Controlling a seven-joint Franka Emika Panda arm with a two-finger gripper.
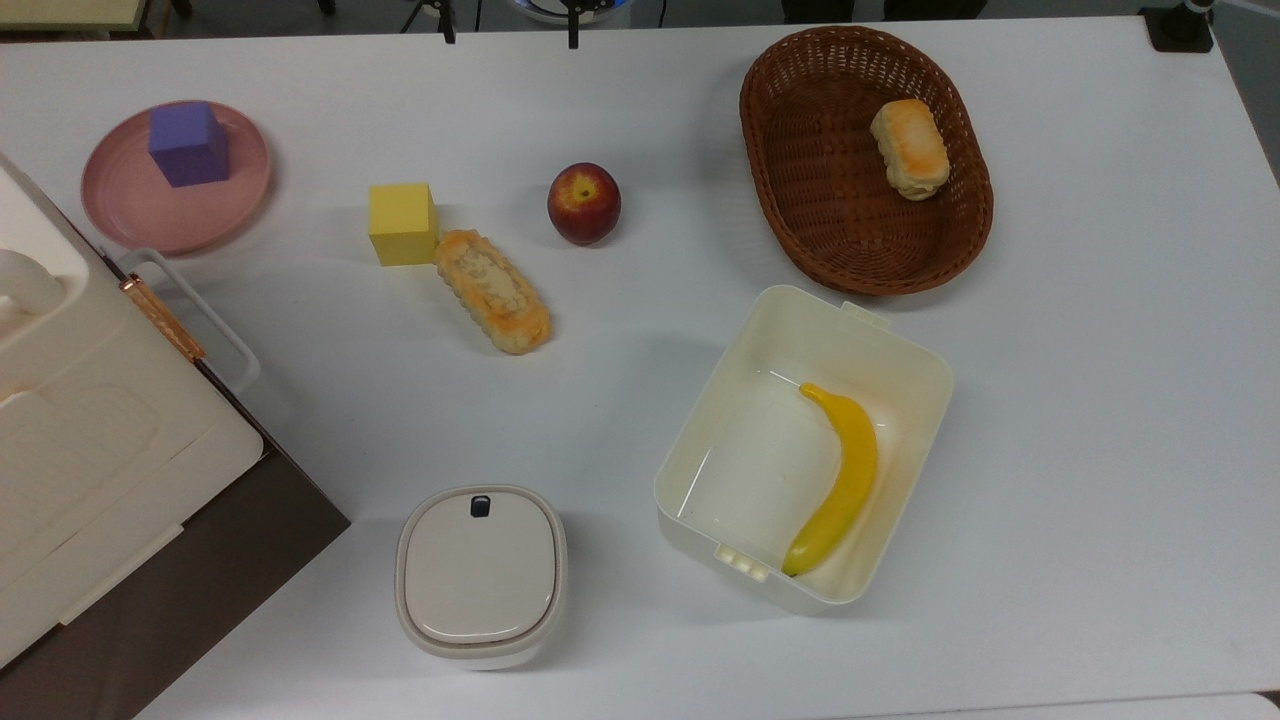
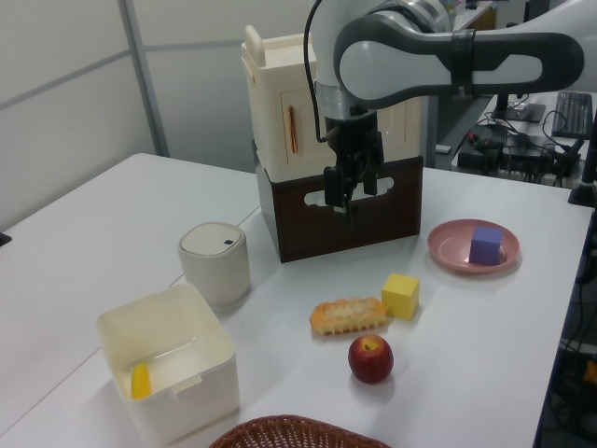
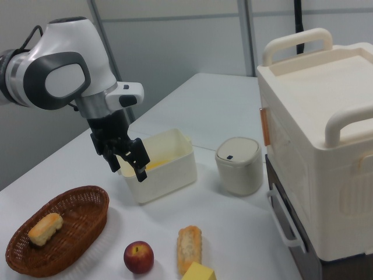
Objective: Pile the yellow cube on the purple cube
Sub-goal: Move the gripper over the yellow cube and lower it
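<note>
The yellow cube [image 1: 402, 222] [image 2: 401, 295] [image 3: 198, 272] rests on the white table, touching one end of a long bread roll [image 1: 492, 290]. The purple cube [image 1: 188, 143] [image 2: 486, 245] stands on a pink plate [image 1: 130, 205] [image 2: 448, 250] at the top view's far left. My gripper [image 2: 347, 196] [image 3: 128, 171] hangs open and empty, well above the table. In the left view it is up and to the left of the yellow cube, in front of the white appliance. In the right view it hovers before the white box.
A red apple [image 1: 584, 203] lies near the roll. A brown wicker basket [image 1: 800, 200] holds a bun [image 1: 910, 148]. An open white box [image 1: 720, 420] contains a banana [image 1: 840, 480]. A lidded white pot [image 1: 480, 575] stands near the open box, and a tall white appliance [image 1: 90, 430] on a brown base stands near the plate.
</note>
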